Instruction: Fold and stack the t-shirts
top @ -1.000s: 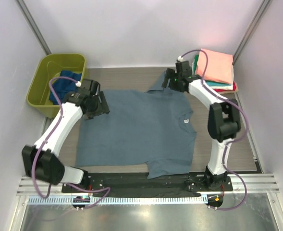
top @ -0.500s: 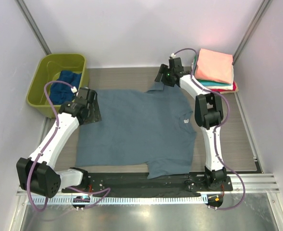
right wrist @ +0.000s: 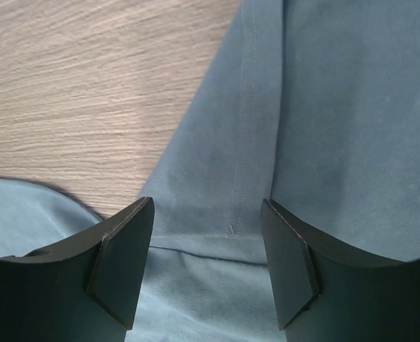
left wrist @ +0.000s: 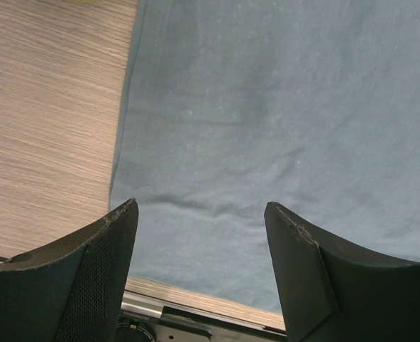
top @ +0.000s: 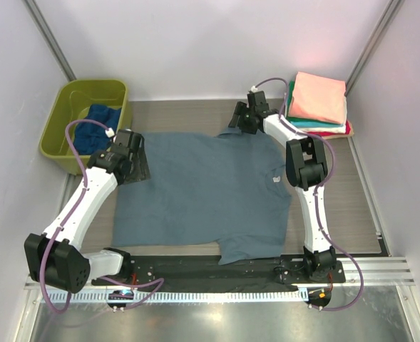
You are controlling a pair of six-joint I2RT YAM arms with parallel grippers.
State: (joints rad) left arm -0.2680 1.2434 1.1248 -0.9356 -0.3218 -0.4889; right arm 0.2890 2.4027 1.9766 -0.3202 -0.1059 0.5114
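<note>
A dusty grey-blue t-shirt [top: 210, 192] lies spread flat on the wooden table, collar to the right. My left gripper [top: 132, 165] hovers open and empty over the shirt's far-left hem corner; the left wrist view shows the cloth [left wrist: 281, 121] between the spread fingers [left wrist: 103, 271]. My right gripper [top: 239, 122] is open and empty over the far sleeve; the right wrist view shows the sleeve seam [right wrist: 245, 142] below it. A folded stack [top: 320, 103] at the far right has salmon pink on top, then teal, white and red. A dark navy shirt [top: 95, 127] lies in the tub.
An olive-green plastic tub [top: 67, 107] stands at the far left of the table. White walls close in both sides. The arms' black base rail [top: 217, 267] runs along the near edge, touching the shirt's near sleeve.
The right arm has reached down and slightly left, from near the stack to over the far sleeve. The left gripper has drawn slightly left to the hem corner. The shirt has not moved.
</note>
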